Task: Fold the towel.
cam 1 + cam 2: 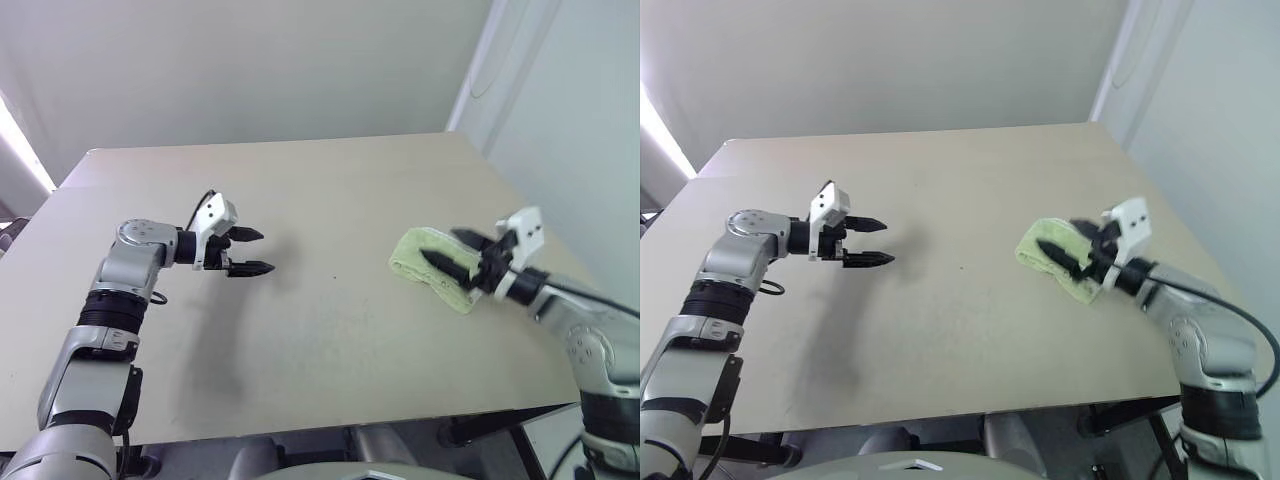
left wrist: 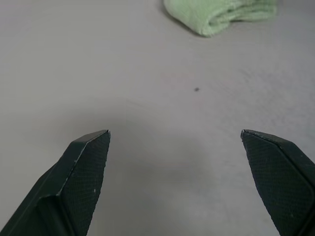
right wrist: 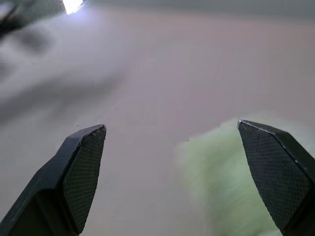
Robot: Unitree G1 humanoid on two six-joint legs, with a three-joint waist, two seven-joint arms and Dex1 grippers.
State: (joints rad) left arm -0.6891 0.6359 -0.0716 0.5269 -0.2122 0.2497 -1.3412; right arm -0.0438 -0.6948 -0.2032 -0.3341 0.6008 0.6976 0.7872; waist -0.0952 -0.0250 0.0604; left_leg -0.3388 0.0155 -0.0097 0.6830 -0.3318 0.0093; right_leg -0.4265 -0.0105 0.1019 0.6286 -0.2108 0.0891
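The towel (image 1: 432,268) lies as a folded, bunched light green bundle on the beige table (image 1: 320,200), toward the table's right edge, at about three o'clock from the table's middle in the head views. It rests on the bare tabletop with nothing around it. The right gripper (image 1: 450,252) sits over the towel's right end, pointing toward ten o'clock, with its two black fingers (image 1: 447,266) spread wide and nothing between them; in the head views the fingers overlap the cloth, but whether they touch it cannot be told. In the right wrist view the green cloth (image 3: 221,187) lies blurred beneath the gap and toward one finger, while the other finger (image 3: 74,182) stands over bare table. The left gripper (image 1: 255,252) is well apart from the towel, over the left half of the table, at about nine o'clock from the bundle, pointing toward three o'clock. Its fingers (image 2: 83,172) are also spread wide and hold nothing. In the left wrist view the towel (image 2: 216,14) shows far beyond the fingertips, with open tabletop and a small dark speck (image 2: 197,89) lying between the jaws and the cloth.
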